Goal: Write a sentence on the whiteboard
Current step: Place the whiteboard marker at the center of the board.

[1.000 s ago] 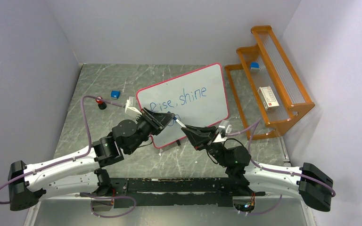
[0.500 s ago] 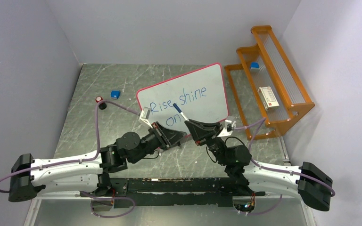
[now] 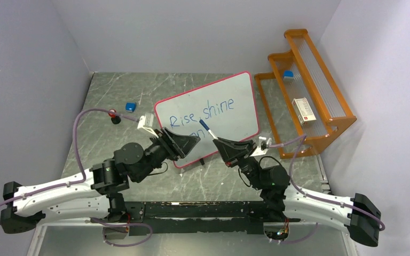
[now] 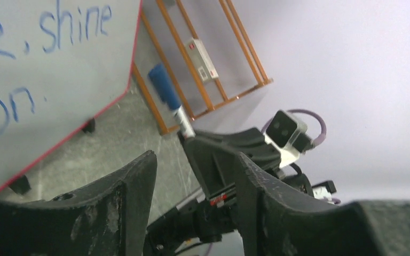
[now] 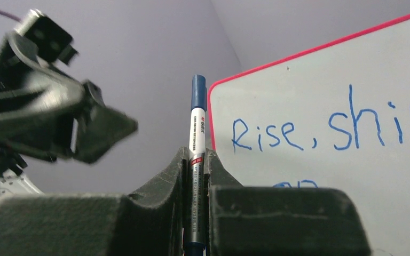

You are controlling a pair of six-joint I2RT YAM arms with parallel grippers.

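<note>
Now the left jaws have spread apart, empty; the right jaws still pinch the marker (image 5: 198,125).

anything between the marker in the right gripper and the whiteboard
Nothing visible does. The right gripper holds the marker pointed at the whiteboard with open space between; the left gripper, jaws open, is off to the marker's left, not in the path.

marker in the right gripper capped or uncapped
Capped: the marker held in the right gripper ends in a rounded blue cap; no bare writing tip shows.
</note>
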